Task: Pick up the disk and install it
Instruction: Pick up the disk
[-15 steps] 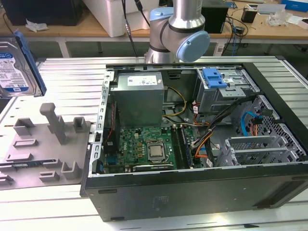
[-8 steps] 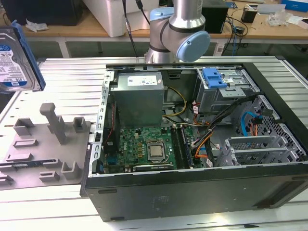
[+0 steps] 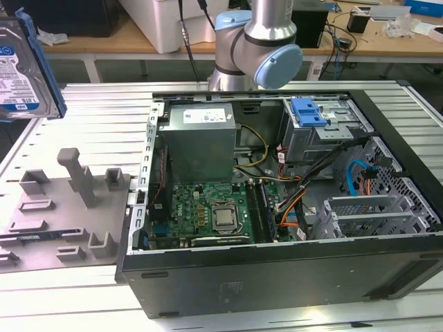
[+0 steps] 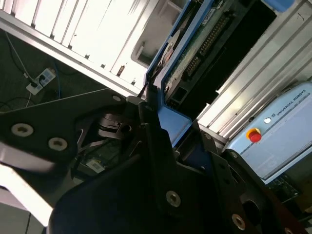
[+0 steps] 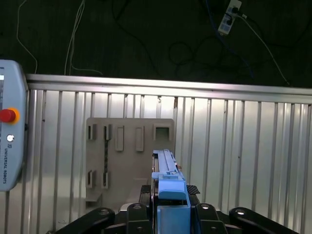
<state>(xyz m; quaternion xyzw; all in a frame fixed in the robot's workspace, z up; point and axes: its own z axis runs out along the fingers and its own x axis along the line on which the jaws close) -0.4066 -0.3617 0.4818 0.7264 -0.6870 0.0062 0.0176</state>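
1. Ribs of bright metal run across the tabletop (image 3: 97,117) in the exterior view. It carries an open computer case (image 3: 277,277) and, toward its edge at the exterior view's left, a grey fixture plate (image 3: 48,235). The disk (image 3: 17,66) hangs in the air above that same edge, label showing, well apart from the case. Inside the case sit a grey power-supply box (image 3: 201,142) and a bare blue bracket (image 3: 308,111).
2. In the second wrist view the black pincer (image 4: 153,105) is pinching the disk (image 4: 195,53) by its blue side rails, green circuit board showing. A pale teach pendant (image 4: 278,141) with a red button lies beyond.
3. In the first wrist view the disk (image 5: 165,170) stands edge-on in the pincer (image 5: 170,209), with the fixture plate (image 5: 129,170) behind it on the tabletop (image 5: 243,146). The pendant (image 5: 9,146) lies at one edge, and cables trail over the dark floor (image 5: 146,39).
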